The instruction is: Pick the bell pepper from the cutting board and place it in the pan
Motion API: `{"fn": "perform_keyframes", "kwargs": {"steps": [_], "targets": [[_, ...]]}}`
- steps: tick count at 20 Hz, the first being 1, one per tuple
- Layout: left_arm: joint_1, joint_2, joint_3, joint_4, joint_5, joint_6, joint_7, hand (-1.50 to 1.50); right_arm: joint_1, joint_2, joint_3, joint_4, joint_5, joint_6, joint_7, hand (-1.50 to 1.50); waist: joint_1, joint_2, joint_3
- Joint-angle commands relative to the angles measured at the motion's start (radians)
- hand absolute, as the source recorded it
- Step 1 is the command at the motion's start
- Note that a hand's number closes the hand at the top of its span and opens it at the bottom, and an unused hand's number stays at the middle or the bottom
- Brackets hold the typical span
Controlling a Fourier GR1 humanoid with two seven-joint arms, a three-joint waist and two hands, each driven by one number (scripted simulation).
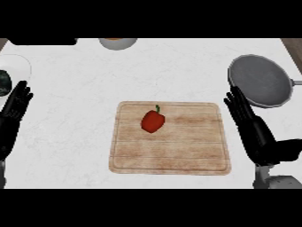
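**Pepper on the board, pan waiting**

Nothing of the task looks done yet. The left hand (13, 111) rests open at the left edge, fingers straight, holding nothing. The red bell pepper (154, 121) lies on the cutting board (172, 153), untouched. The right hand (251, 126) is open too, empty, just right of the board and below the pan (261, 82), which holds nothing. The pick, carry and release all remain. No readable writing or brand shows.

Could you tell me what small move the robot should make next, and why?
Probably move the right hand left toward the bell pepper. The pepper lies untouched on the cutting board, both hands are open beside it, and the pan sits on the right hand's side.
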Motion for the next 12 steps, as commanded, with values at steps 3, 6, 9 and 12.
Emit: {"fn": "perform_keyframes", "kwargs": {"steps": [3,6,9,12], "targets": [[-0.089,-0.087,-0.010,-0.023,-0.030,0.058,0.086,0.00,-0.140,0.086,0.072,0.123,0.115,-0.047,0.025,1.50,0.014,0.013,0.008],[-0.178,-0.125,-0.027,-0.038,-0.041,0.123,0.162,0.00,-0.288,0.148,0.136,0.254,0.186,-0.081,0.086,1.50,0.024,0.017,0.009],[-0.132,-0.122,-0.013,-0.029,0.006,0.091,0.176,0.00,-0.143,0.082,0.147,0.158,0.463,-0.377,0.008,-1.50,-0.015,0.002,0.005],[-0.121,-0.139,-0.025,-0.013,-0.013,0.104,0.168,0.00,-0.076,0.079,0.185,0.094,0.618,-0.533,0.036,-1.50,-0.028,-0.001,0.005]]}}
